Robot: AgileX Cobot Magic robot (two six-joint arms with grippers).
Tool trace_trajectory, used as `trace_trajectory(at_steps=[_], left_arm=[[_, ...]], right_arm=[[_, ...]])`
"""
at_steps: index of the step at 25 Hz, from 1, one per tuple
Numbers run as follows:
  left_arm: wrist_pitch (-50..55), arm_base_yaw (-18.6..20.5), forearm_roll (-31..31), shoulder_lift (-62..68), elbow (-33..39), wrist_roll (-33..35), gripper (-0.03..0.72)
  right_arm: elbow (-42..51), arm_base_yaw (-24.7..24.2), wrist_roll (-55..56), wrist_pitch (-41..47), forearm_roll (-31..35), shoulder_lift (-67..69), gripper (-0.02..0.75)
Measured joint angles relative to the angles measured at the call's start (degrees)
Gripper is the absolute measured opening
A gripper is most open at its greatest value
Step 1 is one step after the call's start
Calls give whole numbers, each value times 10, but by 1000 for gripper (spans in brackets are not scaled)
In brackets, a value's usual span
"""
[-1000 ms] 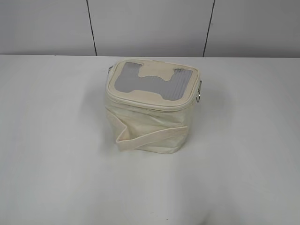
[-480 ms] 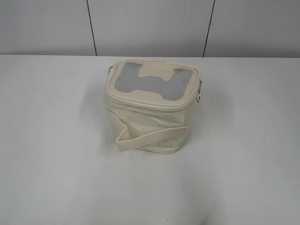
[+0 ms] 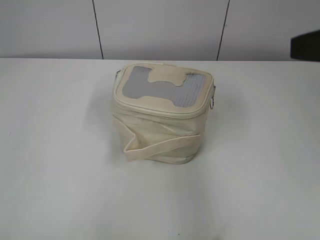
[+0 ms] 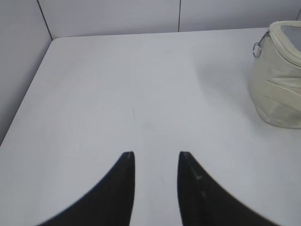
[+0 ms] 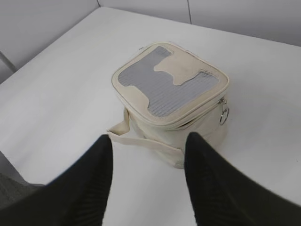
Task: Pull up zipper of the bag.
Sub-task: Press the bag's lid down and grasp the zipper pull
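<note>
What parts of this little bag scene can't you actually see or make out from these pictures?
- Zipper: in the right wrist view the track is too thin to tell how far it is closed; its far run is hidden behind the bag.
- Bag in the left wrist view: cut off by the right edge.
- Dark shape at the exterior view's right edge: the right gripper's fingers, cropped.
- Right gripper and left gripper: only the fingers show.

Matt cream cloth bag (image 5: 174, 127) (ribbed grey panels), shiny metal ring (image 5: 224, 116).
</note>
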Motion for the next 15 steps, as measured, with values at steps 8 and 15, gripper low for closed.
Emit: trace_trajectory(at_steps=[8,15], left_arm=[[0,0,0,0,0,0,239],[0,0,1,0,0,0,239]], right_arm=[[-232,18,-52,9,13,302,398],[-477,102,-84,47,-32,531,398]])
